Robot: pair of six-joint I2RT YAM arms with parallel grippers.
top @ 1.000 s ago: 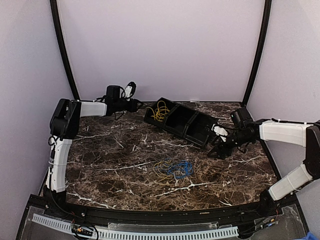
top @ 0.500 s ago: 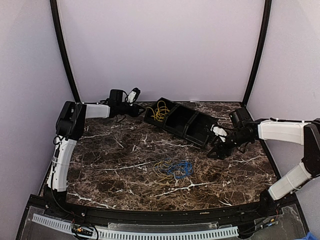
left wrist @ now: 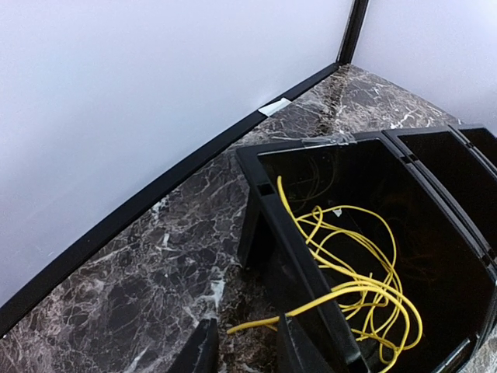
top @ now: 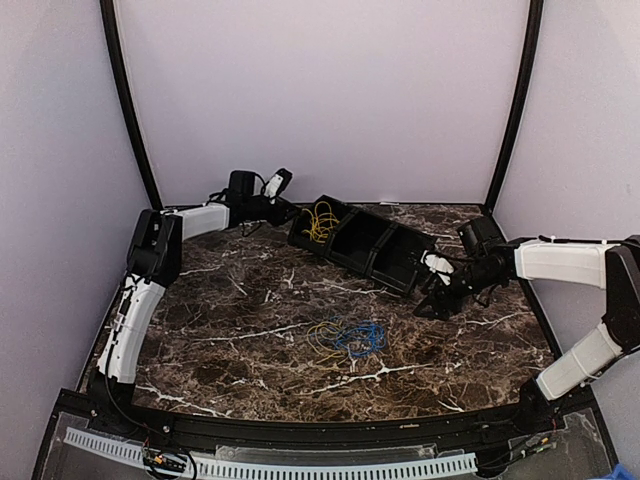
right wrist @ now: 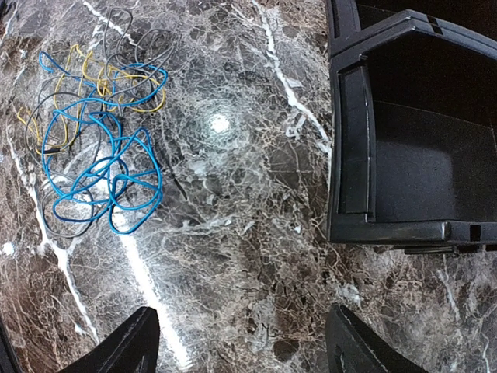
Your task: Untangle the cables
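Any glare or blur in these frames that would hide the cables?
Right wrist: a bright reflection on the marble table, beside the blue cable, not over it. Left wrist: sharp, yellow cable clear in the bin. Top external: evenly lit, no glare.

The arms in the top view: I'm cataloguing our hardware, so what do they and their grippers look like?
Both the left arm and the right arm have smooth white link shells joined by bulky black joints. Thin black cords run along the left one near its base. The left gripper and the right gripper each carry two plain black fingers.
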